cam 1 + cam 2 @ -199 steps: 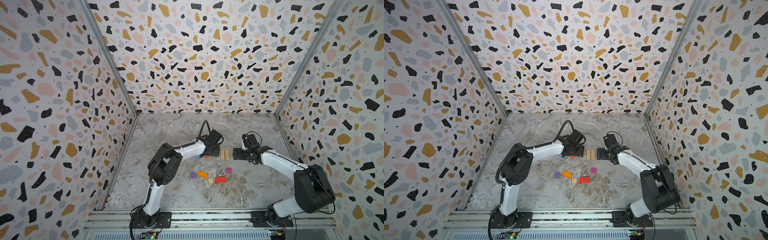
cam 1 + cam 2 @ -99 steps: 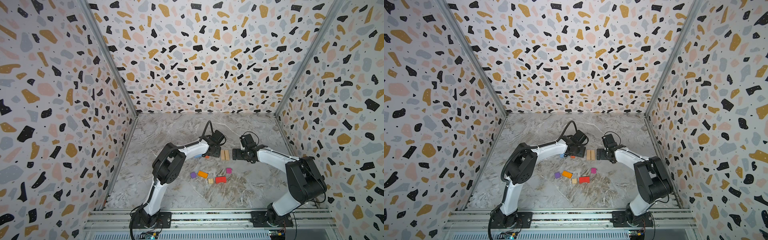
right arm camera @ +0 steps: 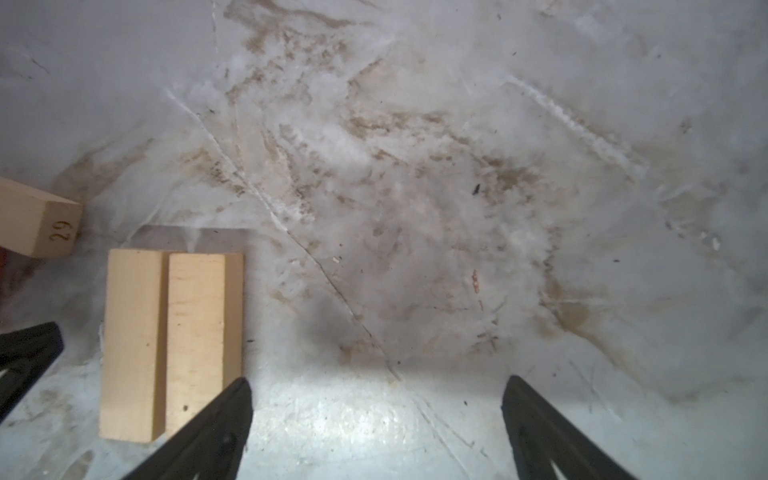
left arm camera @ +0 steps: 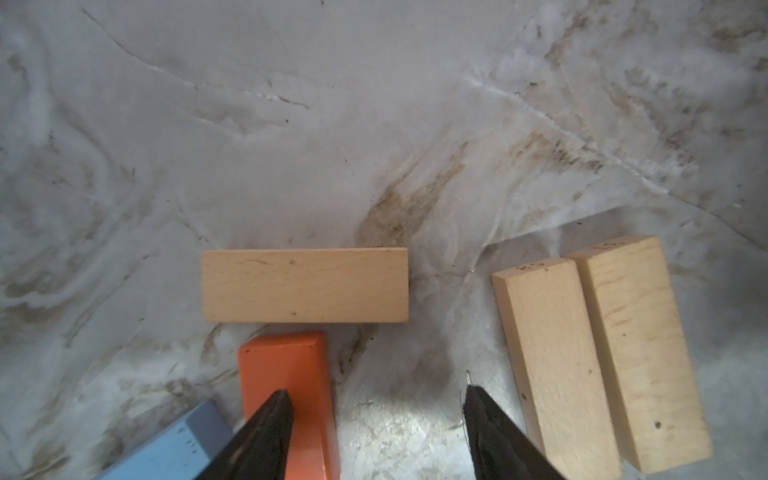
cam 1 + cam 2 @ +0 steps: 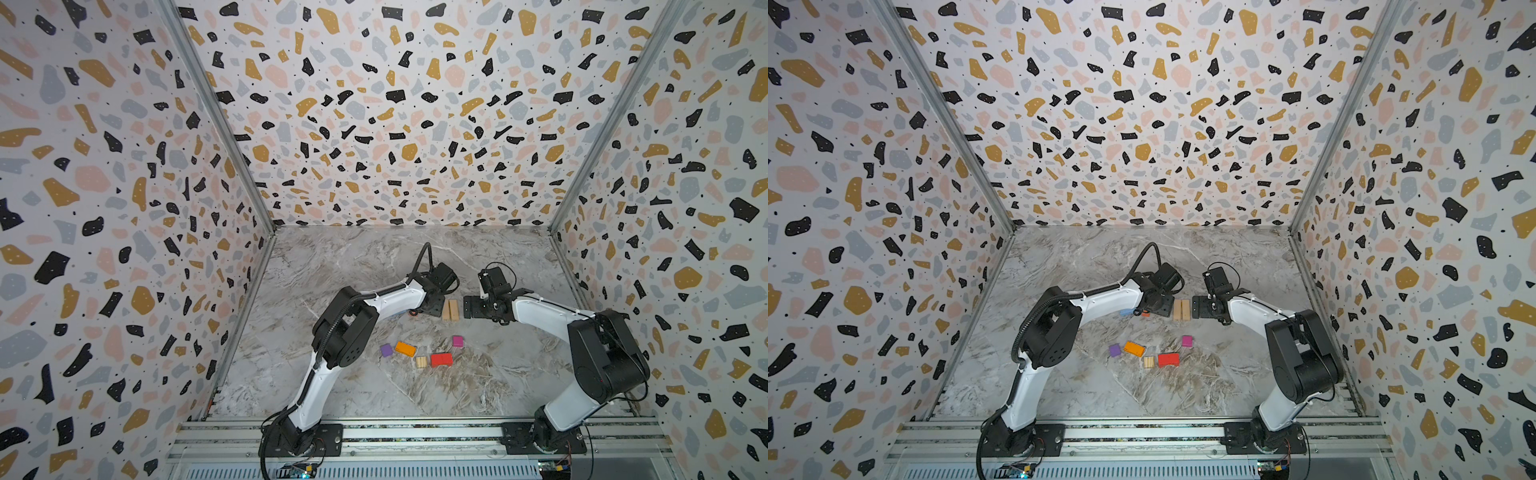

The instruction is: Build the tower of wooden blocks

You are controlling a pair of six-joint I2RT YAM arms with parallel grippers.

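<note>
No stacked tower stands; every wood block lies flat on the marble floor. Two tan planks [image 5: 451,309] [image 5: 1182,310] lie side by side between my grippers. My left gripper [image 5: 435,308] [image 4: 376,399] is open just left of them, with bare floor between its fingers. One of its fingertips [image 4: 278,405] overlaps an orange block [image 4: 286,374]. A blue block [image 4: 174,449] and a third tan plank [image 4: 304,285] lie close by. My right gripper [image 5: 468,308] [image 3: 378,395] is open over bare floor, just right of the plank pair [image 3: 166,340].
Nearer the front lie a purple cube [image 5: 386,350], an orange block [image 5: 405,348], a small tan block [image 5: 421,362], a red block [image 5: 441,359] and a magenta cube [image 5: 457,341]. Patterned walls close in the left, back and right sides.
The left arm's elbow has swung right and its gripper has edged towards the planks. The right arm's elbow has swung inward while its gripper stayed in place.
</note>
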